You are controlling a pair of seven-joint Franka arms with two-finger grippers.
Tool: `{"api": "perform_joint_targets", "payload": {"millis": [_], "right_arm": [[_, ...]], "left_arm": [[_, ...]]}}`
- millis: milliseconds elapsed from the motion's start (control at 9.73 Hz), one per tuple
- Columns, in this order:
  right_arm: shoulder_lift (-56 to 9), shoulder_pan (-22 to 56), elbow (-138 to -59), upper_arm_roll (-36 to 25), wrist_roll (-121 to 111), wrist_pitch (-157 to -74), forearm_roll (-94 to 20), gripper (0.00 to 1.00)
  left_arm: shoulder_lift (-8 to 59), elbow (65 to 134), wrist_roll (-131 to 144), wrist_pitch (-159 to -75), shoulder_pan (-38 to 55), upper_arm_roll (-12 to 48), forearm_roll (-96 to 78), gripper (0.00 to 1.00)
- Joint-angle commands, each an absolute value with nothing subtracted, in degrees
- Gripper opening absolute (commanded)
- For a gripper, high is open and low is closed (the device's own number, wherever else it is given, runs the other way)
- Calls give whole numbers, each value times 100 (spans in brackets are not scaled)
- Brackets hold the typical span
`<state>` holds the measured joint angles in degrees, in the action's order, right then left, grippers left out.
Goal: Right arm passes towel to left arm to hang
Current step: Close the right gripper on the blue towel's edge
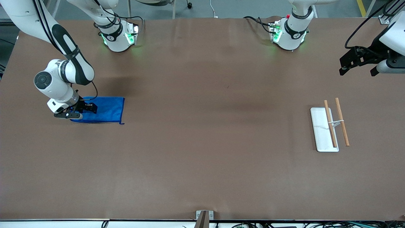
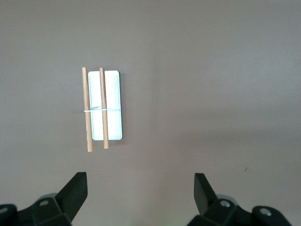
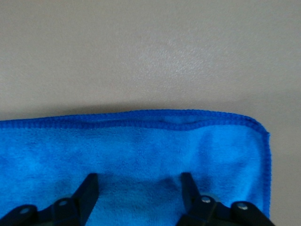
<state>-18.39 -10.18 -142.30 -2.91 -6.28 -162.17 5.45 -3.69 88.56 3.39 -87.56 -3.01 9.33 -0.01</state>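
The big brown table (image 1: pixel 202 158) fills the room's middle; it looks flat and smooth, with nothing slippery showing; a strip of grey floor runs past its top edge, and some cables lie along the edge nearest the front camera.

The right arm (image 1: pixel 63 72) bends down low at its own end of the table; the left arm (image 1: pixel 392 41) waits up in the air at the other end.

The towel (image 1: pixel 104 110) lies flat on the table at the right arm's end; it is bright blue, with a stitched hem (image 3: pixel 141 117) and a tiny loop at one corner.

A white rack (image 1: pixel 324 129) with two wooden rods sits at the left arm's end, well apart from the towel; that looks like the place to hang it.

The right gripper (image 1: pixel 85 109) is down on the towel, near one short edge; its two fingers (image 3: pixel 87 193) are spread apart with blue cloth between them; nothing is pinched yet.

The left gripper (image 1: pixel 349 65) hangs over bare table near the rack, fingers wide apart, holding nothing.

I think the job is just starting; the step now is to grab the towel; to do it well, the fingers should press down into the cloth and then close, so a good fold bunches up between them; a thin pinch could slip out on the lift; grabbing close to the hem should leave plenty of towel hanging free for the other arm to take.
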Motion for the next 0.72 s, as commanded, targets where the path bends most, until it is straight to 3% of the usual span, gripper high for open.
{"api": "perform_joint_targets", "payload": {"millis": [0,308,616], "right_arm": [[-1872,-1142,-14344,-229,-389,-16348,633,2],[-1198,-976,-13925,173,490,-14606,624,0],[-932,-967,-12075,938,1159,-11751,563,0]], "left_arm": [[-255,8859,281,-8649,-316,940,-97,100],[-264,8859,273,-8605,-369,932,-105,100],[-255,8868,264,-8596,-352,940,-114,100]]}}
